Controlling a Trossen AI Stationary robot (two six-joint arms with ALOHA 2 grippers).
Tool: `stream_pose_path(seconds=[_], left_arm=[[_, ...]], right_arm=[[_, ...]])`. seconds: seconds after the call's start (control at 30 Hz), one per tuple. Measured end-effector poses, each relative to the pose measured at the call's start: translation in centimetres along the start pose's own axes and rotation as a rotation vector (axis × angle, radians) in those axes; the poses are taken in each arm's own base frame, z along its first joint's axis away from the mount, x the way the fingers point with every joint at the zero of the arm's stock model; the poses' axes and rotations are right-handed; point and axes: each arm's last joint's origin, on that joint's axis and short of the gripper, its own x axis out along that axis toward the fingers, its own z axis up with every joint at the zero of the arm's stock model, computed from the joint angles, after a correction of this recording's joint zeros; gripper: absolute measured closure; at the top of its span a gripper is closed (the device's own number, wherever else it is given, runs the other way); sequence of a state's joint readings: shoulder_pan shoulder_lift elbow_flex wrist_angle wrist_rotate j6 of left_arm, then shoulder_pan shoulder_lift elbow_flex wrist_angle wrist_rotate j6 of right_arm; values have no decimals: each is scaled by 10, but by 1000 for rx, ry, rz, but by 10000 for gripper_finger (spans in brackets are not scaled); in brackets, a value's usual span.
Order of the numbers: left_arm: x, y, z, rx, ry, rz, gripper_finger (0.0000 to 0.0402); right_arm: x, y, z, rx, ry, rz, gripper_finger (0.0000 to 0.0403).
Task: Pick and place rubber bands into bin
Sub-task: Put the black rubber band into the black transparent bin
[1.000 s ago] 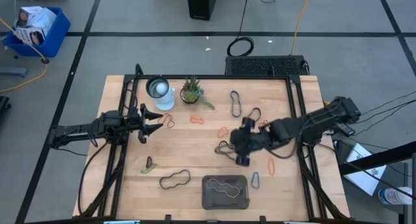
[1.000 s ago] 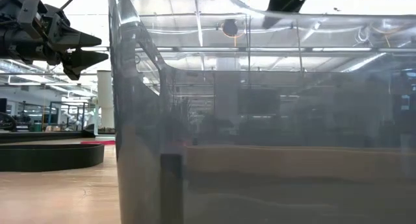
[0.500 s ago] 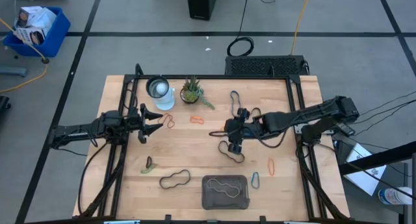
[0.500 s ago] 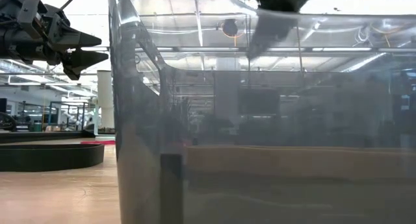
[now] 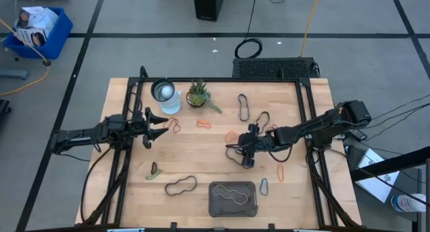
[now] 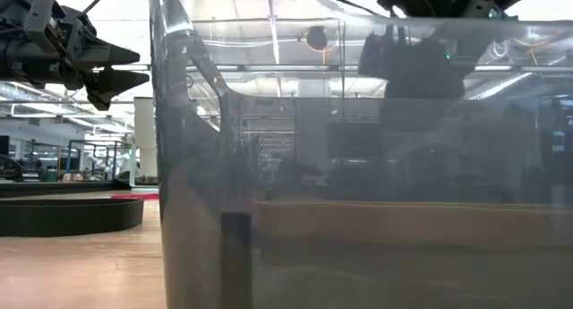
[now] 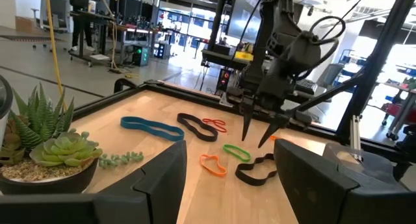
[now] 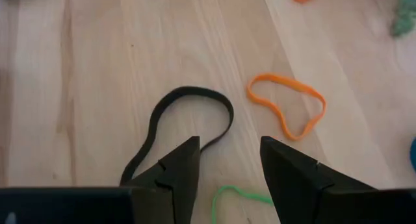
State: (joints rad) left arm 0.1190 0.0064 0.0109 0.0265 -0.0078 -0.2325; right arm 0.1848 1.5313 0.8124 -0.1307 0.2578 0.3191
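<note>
Right gripper (image 5: pixel 244 153) has come down toward the table, fingers parted w/ nothing held, over black rubber band (image 8: pixel 188 117); orange band (image 8: pixel 286 104) beside. Bin (image 5: pixel 233 199) near front edge. Left gripper (image 5: pixel 156 127) open, idle.

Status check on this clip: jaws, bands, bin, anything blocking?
Right gripper open over a black band, nothing held. Left gripper open, waiting at table's left. Bin holds one pale band. Path to the bin unobstructed.

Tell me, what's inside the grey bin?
One wavy pale band lies inside the bin. Nothing covers the bin from above, and no other band shows in it.
</note>
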Motion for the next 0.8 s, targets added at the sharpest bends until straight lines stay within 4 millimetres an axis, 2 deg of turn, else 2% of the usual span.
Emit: stream_pose_path(seconds=[0.2, 0.57, 0.67, 0.8], left_arm=[[0, 0, 0, 0, 0, 5, 162], [0, 1, -1, 0, 2, 21, 163], [0, 1, 0, 1, 3, 21, 162], [0, 1, 0, 1, 3, 21, 162]], right_arm=[[9, 4, -4, -34, 14, 1, 248], [39, 8, -20, -23, 122, 18, 250], [39, 8, -20, -22, 124, 19, 268], [39, 9, -21, -22, 133, 42, 319]])
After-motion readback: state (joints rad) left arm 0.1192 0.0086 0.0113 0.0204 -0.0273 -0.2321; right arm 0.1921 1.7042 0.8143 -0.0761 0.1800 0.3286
